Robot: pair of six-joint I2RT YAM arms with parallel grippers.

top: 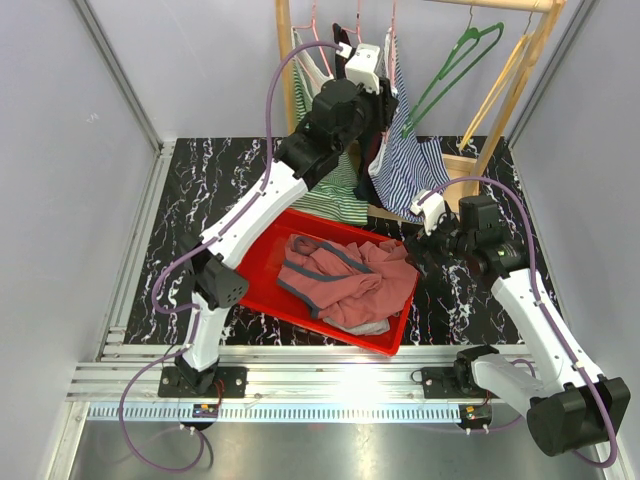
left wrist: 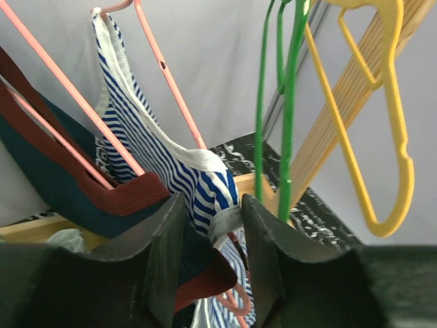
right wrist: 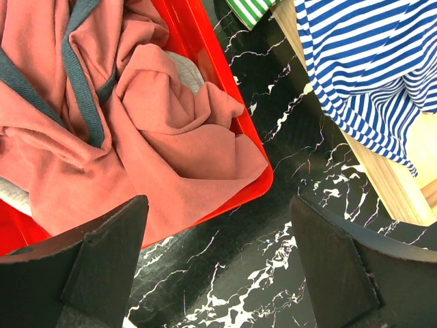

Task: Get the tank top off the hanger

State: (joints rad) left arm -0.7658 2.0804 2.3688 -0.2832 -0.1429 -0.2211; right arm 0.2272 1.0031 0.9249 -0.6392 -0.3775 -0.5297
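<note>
- My left tool (left wrist: 212, 202) straddles the blue-striped tank top (left wrist: 136, 130) on its pink hanger (left wrist: 164, 68) at the far edge of the worktop (top: 200, 180); clamped or not, I cannot tell.
- My right tool (right wrist: 218, 202) gapes empty toward the right edge.

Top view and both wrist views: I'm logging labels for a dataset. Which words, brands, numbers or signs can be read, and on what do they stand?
None can be read in any view.
Striped top, green hanger, tray: no lettering shows.
Orange mark at the left base: too small to read, if it is text at all.
</note>
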